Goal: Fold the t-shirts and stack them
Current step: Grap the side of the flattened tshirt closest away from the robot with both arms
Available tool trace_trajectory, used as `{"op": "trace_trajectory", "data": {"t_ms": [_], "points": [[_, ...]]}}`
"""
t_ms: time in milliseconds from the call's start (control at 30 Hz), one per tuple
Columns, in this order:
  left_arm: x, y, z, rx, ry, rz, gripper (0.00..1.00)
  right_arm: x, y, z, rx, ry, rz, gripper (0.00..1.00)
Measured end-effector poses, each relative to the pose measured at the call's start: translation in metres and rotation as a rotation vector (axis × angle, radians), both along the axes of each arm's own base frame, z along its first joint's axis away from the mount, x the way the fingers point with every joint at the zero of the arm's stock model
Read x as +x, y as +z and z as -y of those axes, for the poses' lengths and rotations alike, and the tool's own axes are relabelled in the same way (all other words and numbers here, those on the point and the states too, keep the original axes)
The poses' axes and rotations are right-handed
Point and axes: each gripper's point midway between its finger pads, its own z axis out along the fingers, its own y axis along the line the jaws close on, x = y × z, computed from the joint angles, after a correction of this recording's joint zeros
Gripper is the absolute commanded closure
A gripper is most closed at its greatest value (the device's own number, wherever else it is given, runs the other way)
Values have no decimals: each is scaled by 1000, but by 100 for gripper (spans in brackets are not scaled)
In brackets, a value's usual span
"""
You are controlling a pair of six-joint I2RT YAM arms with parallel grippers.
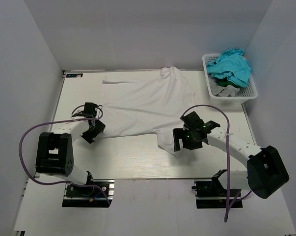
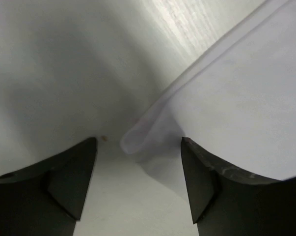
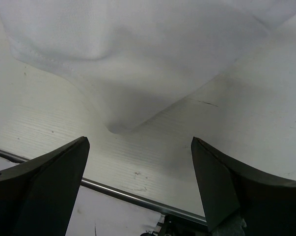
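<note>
A white t-shirt (image 1: 143,105) lies spread on the table, collar toward the right side. My left gripper (image 1: 95,129) is open at the shirt's near-left corner; in the left wrist view that corner (image 2: 152,132) lies between the open fingers (image 2: 74,167). My right gripper (image 1: 179,141) is open over the shirt's near-right sleeve; in the right wrist view the cloth tip (image 3: 123,123) lies just ahead of the open fingers (image 3: 221,182). Neither gripper holds anything.
A white basket (image 1: 250,93) at the far right holds teal (image 1: 231,66) and other crumpled shirts. The table's front edge with a metal rail (image 3: 133,196) is close below the right gripper. White walls enclose the table.
</note>
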Motion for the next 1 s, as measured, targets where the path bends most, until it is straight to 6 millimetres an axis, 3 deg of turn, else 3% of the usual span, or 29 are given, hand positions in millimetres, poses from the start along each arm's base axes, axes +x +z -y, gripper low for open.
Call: {"op": "trace_trajectory", "data": {"t_ms": [33, 100, 200, 233, 267, 500, 867, 933, 1000], "points": [[-4, -9, 1, -5, -7, -27, 27, 1, 0, 1, -11, -2, 6, 10], [1, -8, 3, -15, -18, -8, 34, 1, 1, 1, -26, -7, 17, 10], [1, -10, 3, -19, -26, -1, 73, 2, 0, 3, -50, -13, 26, 10], [2, -10, 4, -25, -24, 7, 93, 1, 0, 4, -59, -14, 28, 10], [3, -11, 5, -30, -20, 13, 100, 1, 0, 6, -70, -16, 29, 10], [10, -10, 9, -47, -37, 43, 100, -7, -6, 7, -152, 12, 24, 10], [10, -10, 9, -47, -48, 40, 100, -6, -22, -25, -189, 127, 44, 10], [10, -10, 9, -47, -48, 36, 100, -4, -29, -27, -197, 127, 43, 13], [9, -10, 9, -46, -47, 35, 100, -2, -35, -25, -210, 125, 50, 31]]}}
